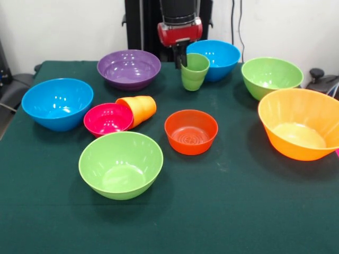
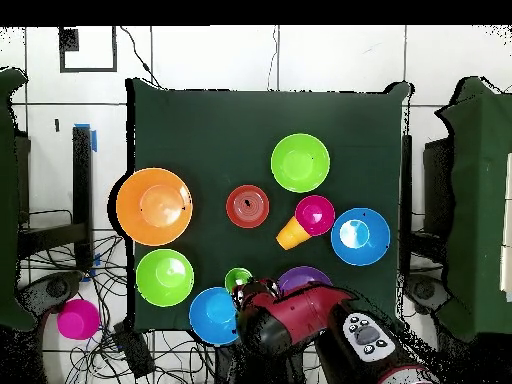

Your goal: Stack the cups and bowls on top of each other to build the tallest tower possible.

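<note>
Where the table's far edge crowds, the gripper (image 1: 181, 57) pinches the green cup's (image 1: 194, 72) rim.

Dk green table (image 1: 222, 211); purple bowl (image 1: 128, 67), magenta bowl (image 1: 108, 118), orange cup (image 1: 139, 109), lt green cup (image 1: 194, 71).

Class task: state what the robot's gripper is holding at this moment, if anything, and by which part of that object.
The gripper holds the light green cup by its rim, on the side facing the purple bowl; the cup hangs tilted.
</note>
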You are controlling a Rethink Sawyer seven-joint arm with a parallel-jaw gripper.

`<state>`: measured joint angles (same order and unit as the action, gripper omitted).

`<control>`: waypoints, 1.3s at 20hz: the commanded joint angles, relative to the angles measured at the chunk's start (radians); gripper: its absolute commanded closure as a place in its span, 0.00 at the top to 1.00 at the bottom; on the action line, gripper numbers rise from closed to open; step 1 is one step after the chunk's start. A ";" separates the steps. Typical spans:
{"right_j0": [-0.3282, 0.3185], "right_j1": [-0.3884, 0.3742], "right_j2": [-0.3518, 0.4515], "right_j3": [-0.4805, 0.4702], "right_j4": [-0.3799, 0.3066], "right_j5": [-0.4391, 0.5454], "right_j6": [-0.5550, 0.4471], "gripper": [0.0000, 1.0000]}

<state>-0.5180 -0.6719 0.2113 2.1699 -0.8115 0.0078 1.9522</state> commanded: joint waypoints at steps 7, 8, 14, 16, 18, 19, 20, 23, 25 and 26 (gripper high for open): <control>0.007 0.064 -0.041 -0.127 -0.055 -0.121 0.047 0.00; 0.007 0.059 -0.039 -0.127 -0.055 -0.126 0.046 0.00; 0.009 0.105 -0.060 -0.149 -0.075 -0.248 0.045 0.00; 0.008 0.121 -0.065 -0.153 -0.089 -0.302 0.037 0.00; -0.029 0.136 -0.030 -0.147 -0.114 -0.314 0.042 0.00; -0.047 0.143 -0.012 -0.144 -0.127 -0.320 0.045 1.00; -0.039 0.156 -0.024 -0.156 -0.128 -0.330 0.042 1.00; -0.057 0.182 -0.032 -0.156 -0.107 -0.299 0.069 1.00; -0.050 0.183 -0.050 -0.155 -0.091 -0.283 0.070 1.00; -0.047 0.171 -0.054 -0.149 -0.085 -0.269 0.068 1.00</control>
<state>-0.5653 -0.5483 0.1170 2.1214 -0.8618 -0.2913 1.9522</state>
